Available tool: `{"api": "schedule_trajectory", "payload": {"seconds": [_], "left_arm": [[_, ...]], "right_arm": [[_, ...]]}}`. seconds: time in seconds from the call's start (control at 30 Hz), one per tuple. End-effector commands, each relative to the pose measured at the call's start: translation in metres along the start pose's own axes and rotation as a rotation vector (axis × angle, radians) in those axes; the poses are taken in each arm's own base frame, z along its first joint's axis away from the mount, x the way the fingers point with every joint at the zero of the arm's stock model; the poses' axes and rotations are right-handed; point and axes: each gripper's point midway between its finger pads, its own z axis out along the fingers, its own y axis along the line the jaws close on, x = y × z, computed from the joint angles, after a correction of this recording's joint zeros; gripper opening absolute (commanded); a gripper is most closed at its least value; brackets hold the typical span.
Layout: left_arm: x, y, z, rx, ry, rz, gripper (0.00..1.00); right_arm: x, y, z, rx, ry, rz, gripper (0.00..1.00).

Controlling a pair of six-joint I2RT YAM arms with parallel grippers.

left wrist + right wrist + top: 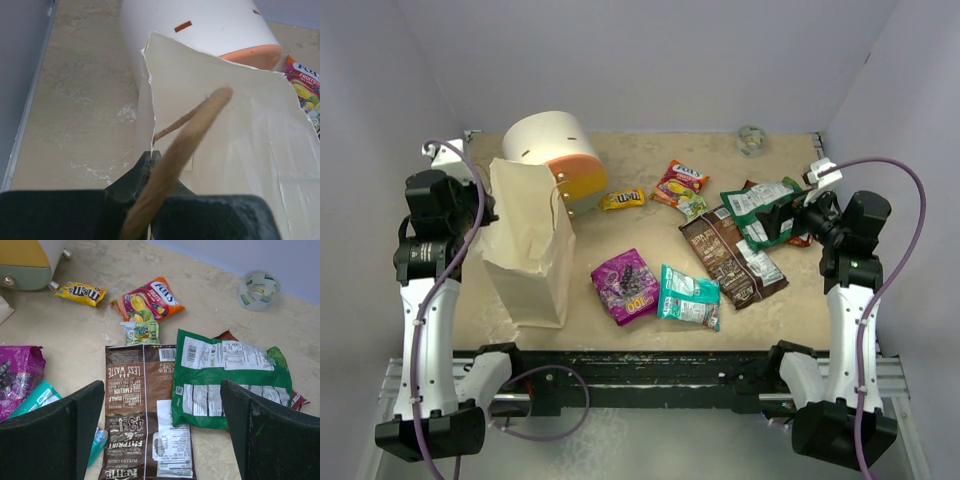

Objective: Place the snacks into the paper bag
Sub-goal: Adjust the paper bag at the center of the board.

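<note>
The bench [650,160] carries everything. At its 9 o'clock the paper bag [530,250] stands upright with its mouth open, and the left fingers [132,180] are clenched on the bag's rim, a string handle [175,145] lying across them. Touching the bag at its 12 o'clock lies a white-and-orange cylinder [555,150] on its side. The snacks are all out on the bench. The dark brown packet [730,258] lies at 3 o'clock with the green-white packet [752,200] overlapping its far right edge; the right fingers [55,440] hover spread wide above these two, grasping nothing. The purple packet [626,285] and teal packet [690,297] touch side by side at 6 o'clock. Toward 1 o'clock sit the orange-red packet [680,181], the yellow candy bag [621,200] and the tiny green packet [694,207].
</note>
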Motion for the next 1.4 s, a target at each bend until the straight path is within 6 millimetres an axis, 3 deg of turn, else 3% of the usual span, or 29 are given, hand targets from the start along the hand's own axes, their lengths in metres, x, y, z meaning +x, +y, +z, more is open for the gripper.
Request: {"api": "schedule_trajectory", "payload": {"seconds": [0.0, 0.1, 0.2, 0.33, 0.43, 0.63, 0.8, 1.0, 1.17, 1.37], "left_arm": [[-0.04, -0.021, -0.002, 0.114, -0.103, 0.056, 0.0], [-0.038, -0.027, 0.0, 0.146, -0.079, 0.059, 0.0], [-0.023, -0.032, -0.001, 0.182, -0.044, 0.032, 0.0], [-0.012, -0.033, -0.015, 0.193, -0.061, 0.032, 0.0], [-0.001, -0.032, -0.024, 0.191, -0.058, 0.044, 0.09], [0.023, -0.025, -0.032, 0.174, -0.016, 0.081, 0.23], [0.019, -0.024, -0.036, 0.165, -0.026, 0.103, 0.34], [0.007, -0.023, -0.038, 0.152, -0.049, 0.121, 0.54], [-0.01, -0.02, -0.042, 0.129, -0.083, 0.159, 0.72], [-0.016, -0.017, -0.039, 0.115, -0.088, 0.189, 0.78]], "right_arm": [[-0.012, 0.002, 0.004, -0.018, -0.041, -0.048, 1.0], [-0.012, 0.005, 0.007, -0.03, -0.034, -0.064, 1.0], [-0.009, 0.012, 0.013, -0.054, -0.016, -0.088, 1.0], [-0.001, 0.036, 0.028, -0.143, 0.029, -0.108, 1.0], [0.006, 0.049, 0.042, -0.196, 0.057, -0.114, 1.0], [0.021, 0.054, 0.066, -0.211, 0.121, -0.126, 0.99], [0.043, 0.044, 0.079, -0.158, 0.213, -0.125, 0.95], [0.076, 0.026, 0.081, -0.097, 0.349, -0.148, 0.9], [0.087, 0.02, 0.082, -0.072, 0.389, -0.155, 0.89], [0.093, 0.024, 0.088, -0.118, 0.409, -0.164, 0.88]]}}
